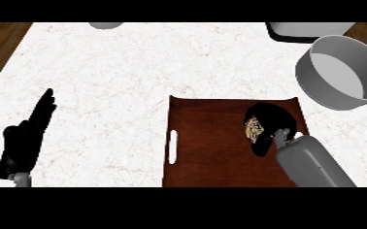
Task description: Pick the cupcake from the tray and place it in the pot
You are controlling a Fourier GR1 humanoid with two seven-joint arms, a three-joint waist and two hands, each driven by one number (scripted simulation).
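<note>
Right hand (269, 123) had fingers curled around cupcake (252, 127) over tray (208, 140), apparently gripping it for the carry to pot (331, 73). Left hand (28, 136) rested open at desk (129, 77) edge.

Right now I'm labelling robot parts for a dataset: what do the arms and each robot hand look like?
The right forearm is a smooth, rounded, light grey cylinder. Each robot hand is matte black: the left robot hand shows slim tapering fingers, the right robot hand looks bulky. No cables or markings show.
</note>
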